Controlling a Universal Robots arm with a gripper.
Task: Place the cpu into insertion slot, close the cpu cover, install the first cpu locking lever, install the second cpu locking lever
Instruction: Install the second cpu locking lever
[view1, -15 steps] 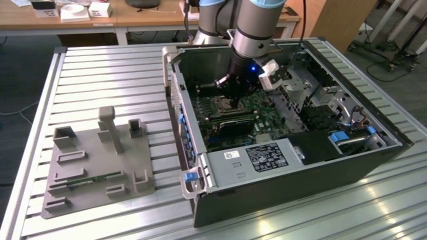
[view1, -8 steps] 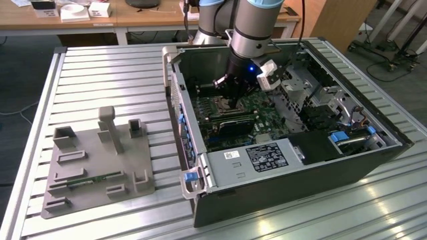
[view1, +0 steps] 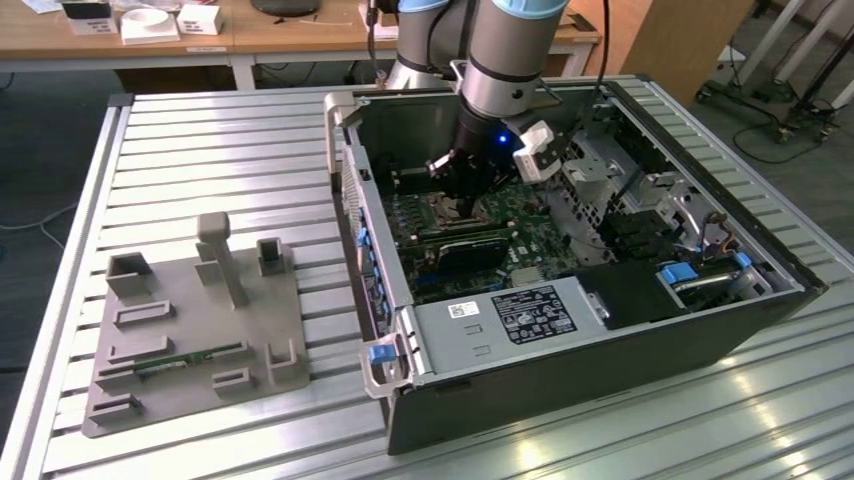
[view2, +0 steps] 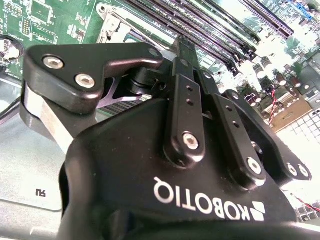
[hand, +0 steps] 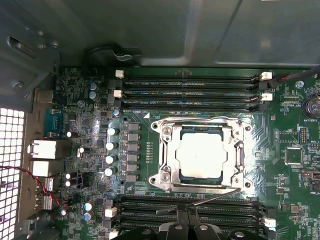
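The computer case (view1: 561, 330) walls hem the arm in closely. Memory slots (hand: 192, 87) flank the insertion slot (hand: 165, 176) on two sides. The cpu (hand: 201, 154) lies seated in it under the closed cpu cover (hand: 234, 131), just beyond the gripper (hand: 189, 212), whose jaws are shut on nothing.

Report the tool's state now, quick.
Tool: down over the motherboard beside the insertion slot, where the cpu already sits under the cpu cover. Shut on nothing.
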